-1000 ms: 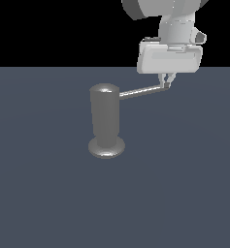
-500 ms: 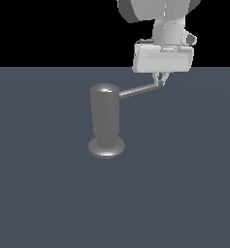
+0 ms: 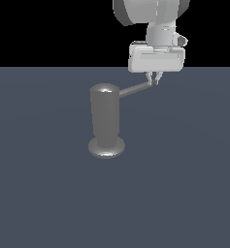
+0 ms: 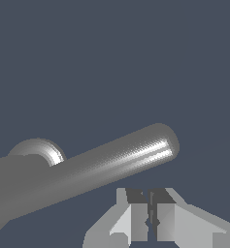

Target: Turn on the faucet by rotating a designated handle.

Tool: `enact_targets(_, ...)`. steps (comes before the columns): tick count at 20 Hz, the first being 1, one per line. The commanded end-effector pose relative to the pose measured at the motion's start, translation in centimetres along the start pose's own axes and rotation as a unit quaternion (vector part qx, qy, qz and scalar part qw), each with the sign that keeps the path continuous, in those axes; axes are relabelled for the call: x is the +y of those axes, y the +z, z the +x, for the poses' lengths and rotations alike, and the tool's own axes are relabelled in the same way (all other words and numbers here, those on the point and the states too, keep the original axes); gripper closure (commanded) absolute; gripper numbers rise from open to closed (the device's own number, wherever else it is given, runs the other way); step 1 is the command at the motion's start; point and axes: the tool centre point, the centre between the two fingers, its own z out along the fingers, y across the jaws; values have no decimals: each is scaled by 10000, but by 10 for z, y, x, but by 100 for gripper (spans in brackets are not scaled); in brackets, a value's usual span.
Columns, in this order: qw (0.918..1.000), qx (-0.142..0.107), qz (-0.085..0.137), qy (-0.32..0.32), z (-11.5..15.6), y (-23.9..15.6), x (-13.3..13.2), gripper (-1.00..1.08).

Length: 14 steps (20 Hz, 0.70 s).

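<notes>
One faucet upright mid-counter, handle sticking out toward the exterior view's right. Pincer closed on nothing, fingertips pressed against the rod's rounded end rather than around it. Best kept low on the tip for leverage, pushing sideways along the arc. Likely risk: sliding off the rounded end if contact rides too high.
</notes>
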Motion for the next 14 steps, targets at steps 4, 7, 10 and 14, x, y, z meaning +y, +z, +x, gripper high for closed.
enact_targets(4, 10000, -25, 26, -59, 21, 8, -11, 108)
enact_targets(7, 10000, -32, 27, -52, 29, 9, -12, 108)
enact_targets(10, 10000, -35, 27, -48, 37, 10, -13, 108)
enact_targets(14, 10000, -42, 28, -41, 47, 10, -14, 108)
